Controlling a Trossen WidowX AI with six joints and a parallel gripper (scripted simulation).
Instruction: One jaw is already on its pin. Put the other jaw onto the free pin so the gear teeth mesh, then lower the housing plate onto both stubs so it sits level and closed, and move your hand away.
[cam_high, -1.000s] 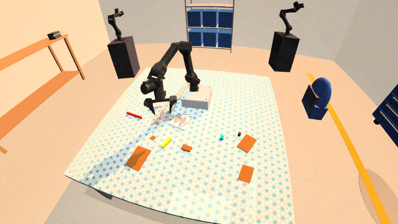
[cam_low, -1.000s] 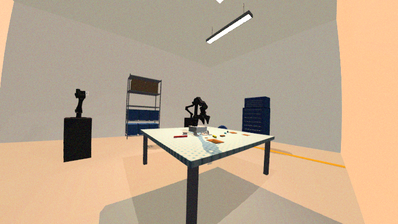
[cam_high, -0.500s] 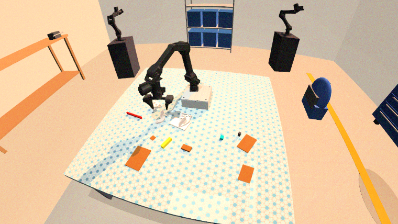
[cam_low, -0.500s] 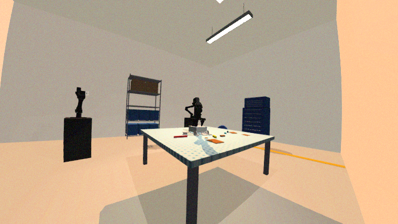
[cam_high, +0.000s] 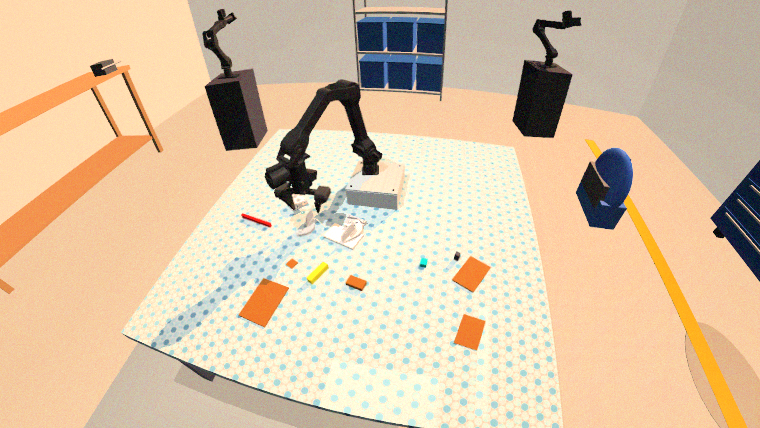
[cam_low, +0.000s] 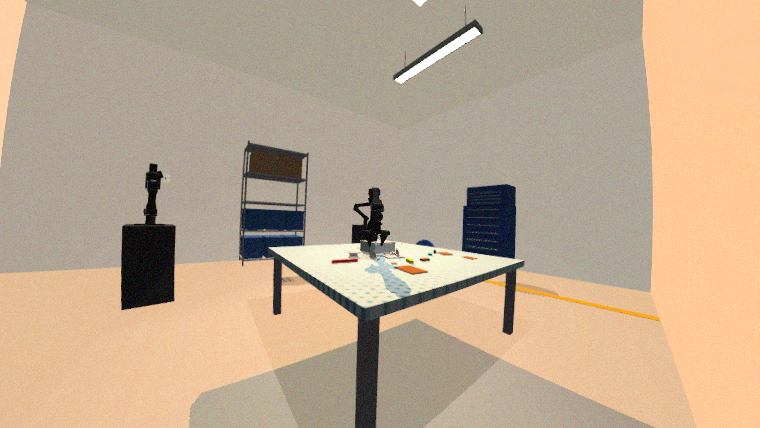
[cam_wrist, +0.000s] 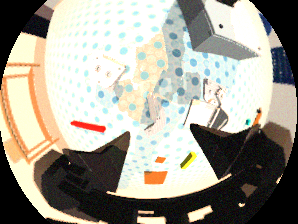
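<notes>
My gripper is open and empty, above the table. The loose pale jaw lies on the table below and between the fingers as the wrist view shows it. The white base is to its right, with the other jaw on it. The free pin and the gear teeth are too small to make out. The white housing plate, with two holes, lies apart on the table, partly behind the fingers in the top view.
A red stick lies to the left. A yellow bar, an orange block and orange mats lie nearer the front. The arm's grey pedestal box stands behind the base.
</notes>
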